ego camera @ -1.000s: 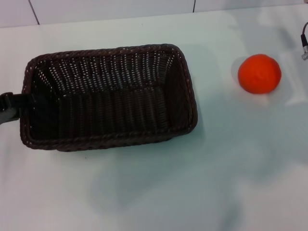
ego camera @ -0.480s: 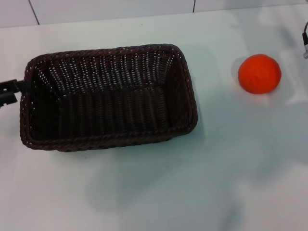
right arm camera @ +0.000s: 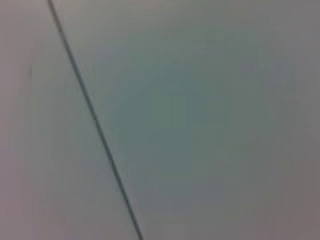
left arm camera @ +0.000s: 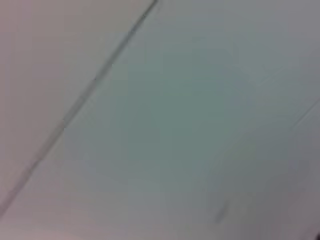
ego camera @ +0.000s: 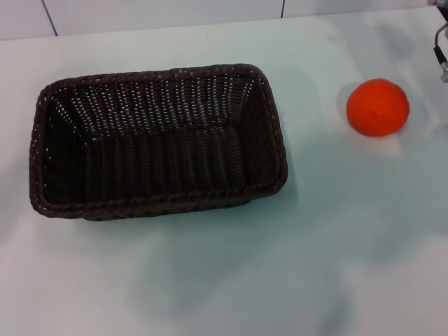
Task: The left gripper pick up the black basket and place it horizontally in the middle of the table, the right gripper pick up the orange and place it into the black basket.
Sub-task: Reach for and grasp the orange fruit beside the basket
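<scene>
The black basket (ego camera: 157, 140) sits upright on the table (ego camera: 231, 280), opening upward, long side running across the head view, a little toward nine o'clock of the view's centre; its woven floor and sloping inner walls are visible and nothing lies inside it. Its braided rim is complete all round, and its short end at three o'clock stands well apart from the orange. Bare pale tabletop fills the nearer part of the view at six o'clock, marked only by soft grey shadows. Farther out, toward two o'clock, the orange (ego camera: 378, 106) rests on the table by itself, touching neither the basket nor any part of the robot. Beyond it, at the very edge of the head view near two o'clock, a small piece of silver-grey and black hardware shows: the right gripper (ego camera: 442, 50), above and just past the orange, not touching it; so little of it is in view that I cannot tell whether its fingers are apart or together. The left gripper appears in no view, so its fingers cannot be judged either. Both wrist views show only a pale flat surface crossed by one thin dark line, with no fingers visible. At twelve o'clock the table meets a pale tiled wall (ego camera: 161, 12).
</scene>
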You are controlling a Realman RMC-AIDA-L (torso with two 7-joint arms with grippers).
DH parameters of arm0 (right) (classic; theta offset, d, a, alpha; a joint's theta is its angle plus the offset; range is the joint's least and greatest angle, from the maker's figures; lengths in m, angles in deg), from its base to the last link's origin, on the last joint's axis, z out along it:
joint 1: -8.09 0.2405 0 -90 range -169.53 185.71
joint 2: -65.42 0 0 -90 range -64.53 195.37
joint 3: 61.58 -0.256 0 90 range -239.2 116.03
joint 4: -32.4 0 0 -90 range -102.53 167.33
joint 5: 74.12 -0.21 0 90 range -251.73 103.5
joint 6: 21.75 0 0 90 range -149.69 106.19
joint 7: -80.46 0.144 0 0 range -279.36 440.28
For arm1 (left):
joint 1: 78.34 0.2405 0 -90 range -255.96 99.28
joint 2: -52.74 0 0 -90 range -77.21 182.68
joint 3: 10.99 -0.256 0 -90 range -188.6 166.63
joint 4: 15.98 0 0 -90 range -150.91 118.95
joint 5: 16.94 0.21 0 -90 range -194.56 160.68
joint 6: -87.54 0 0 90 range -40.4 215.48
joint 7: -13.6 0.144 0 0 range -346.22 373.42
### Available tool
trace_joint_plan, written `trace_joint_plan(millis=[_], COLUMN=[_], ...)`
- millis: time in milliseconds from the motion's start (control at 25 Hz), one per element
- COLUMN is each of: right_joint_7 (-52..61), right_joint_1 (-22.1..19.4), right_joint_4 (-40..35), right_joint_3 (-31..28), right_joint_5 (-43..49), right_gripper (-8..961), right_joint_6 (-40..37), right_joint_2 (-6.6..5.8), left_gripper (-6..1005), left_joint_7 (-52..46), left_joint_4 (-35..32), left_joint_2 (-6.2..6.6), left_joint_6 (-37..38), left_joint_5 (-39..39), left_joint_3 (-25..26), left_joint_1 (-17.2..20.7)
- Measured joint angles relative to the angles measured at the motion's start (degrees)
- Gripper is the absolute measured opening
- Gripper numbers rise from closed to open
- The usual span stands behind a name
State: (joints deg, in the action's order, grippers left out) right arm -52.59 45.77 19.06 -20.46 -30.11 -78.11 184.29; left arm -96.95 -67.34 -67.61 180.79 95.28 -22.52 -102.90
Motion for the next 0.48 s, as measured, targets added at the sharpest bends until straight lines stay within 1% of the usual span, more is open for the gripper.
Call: trace_joint_plan(millis=[40, 80, 160, 240, 280, 360, 480], right_joint_7=[4.8, 4.8, 8.0, 10.0, 10.7, 11.0, 10.5], right_joint_1=[-0.2, -0.2, -0.5, -0.9, -1.1, -1.7, -2.6], right_joint_4=[-2.1, -2.1, -3.2, -4.4, -5.0, -6.1, -6.9], right_joint_3=[0.9, 0.9, 1.0, 1.1, 1.1, 1.1, 0.5], right_joint_5=[2.8, 2.8, 5.1, 6.9, 7.6, 8.4, 8.2], right_gripper=[869, 869, 869, 869, 869, 869, 869], right_joint_6=[1.9, 1.9, 2.1, 1.6, 1.2, 0.3, -0.5], right_joint_2=[-0.48, -0.48, -1.13, -1.49, -1.53, -1.47, -0.78], left_gripper=[845, 845, 845, 845, 845, 846, 844], left_joint_7=[7.4, 12.6, 22.6, 33.2, 37.9, 46.9, 56.2], left_joint_4=[3.1, 5.5, 9.3, 13.6, 15.8, 22.0, 28.0], left_joint_2=[-0.75, -1.33, -2.38, -3.38, -3.61, -3.67, -3.73], left_joint_6=[0.0, 0.0, 0.4, 1.4, 2.0, 3.1, 4.6], left_joint_5=[-4.5, -7.9, -14.9, -21.8, -24.5, -29.9, -34.7], left_joint_3=[1.5, 2.3, 3.0, 3.0, 3.0, 3.5, 5.1], left_joint_1=[0.4, 0.8, 1.7, 2.5, 2.9, 3.4, 3.8])
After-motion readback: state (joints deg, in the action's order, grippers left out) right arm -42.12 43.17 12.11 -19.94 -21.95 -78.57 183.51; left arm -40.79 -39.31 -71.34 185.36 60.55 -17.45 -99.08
